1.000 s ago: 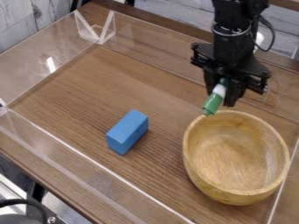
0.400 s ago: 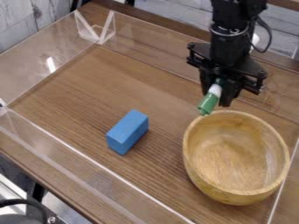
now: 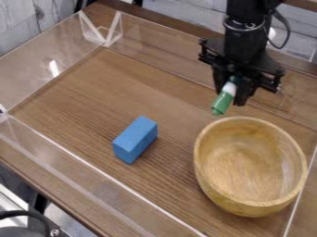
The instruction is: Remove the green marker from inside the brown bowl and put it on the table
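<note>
Marker [image 3: 224, 98], white with a green end, hangs in the claw [image 3: 233, 81] at the upper right, just beyond the far rim of the bowl. The claw is clenched on the marker's upper part; the green end points down toward the viewer. Over the last second the marker has moved a little away from the bowl, up and to the left in the view, while the bowl and the block keep their places. That suggests the lifting out is done and the carry to a free spot is under way. What remains, as I judge it, is to lower the marker to the table [image 3: 93, 102] and let go; whether its tip touches the wood cannot be told. Released too near the rim, it could roll against the bowl.

The bowl [image 3: 250, 167], round and light brown, sits at the lower right with nothing visible inside. The blue block [image 3: 135, 140] lies on the table to its left, apart from it.
</note>
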Robot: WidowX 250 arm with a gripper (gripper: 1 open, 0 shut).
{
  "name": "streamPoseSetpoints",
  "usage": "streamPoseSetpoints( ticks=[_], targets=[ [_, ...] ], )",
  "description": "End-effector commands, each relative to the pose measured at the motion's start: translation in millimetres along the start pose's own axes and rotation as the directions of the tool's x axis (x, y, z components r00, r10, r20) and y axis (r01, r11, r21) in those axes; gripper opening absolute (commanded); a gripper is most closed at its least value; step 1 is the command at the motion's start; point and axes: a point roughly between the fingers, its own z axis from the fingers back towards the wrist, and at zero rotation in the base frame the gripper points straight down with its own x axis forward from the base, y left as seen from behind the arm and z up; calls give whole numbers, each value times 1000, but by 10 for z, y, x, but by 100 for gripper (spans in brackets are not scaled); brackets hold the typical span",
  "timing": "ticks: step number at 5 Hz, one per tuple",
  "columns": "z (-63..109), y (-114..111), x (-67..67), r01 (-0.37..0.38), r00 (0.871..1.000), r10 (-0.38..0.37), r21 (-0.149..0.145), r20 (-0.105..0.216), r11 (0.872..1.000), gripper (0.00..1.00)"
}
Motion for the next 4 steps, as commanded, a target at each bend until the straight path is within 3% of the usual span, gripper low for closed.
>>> streamPoseSetpoints(
  ticks=[1,4],
  targets=[
    [241,2,131,12,996,-13,7,89,1000,0],
    [223,33,180,21,995,-24,30,100,999,0]
  ],
)
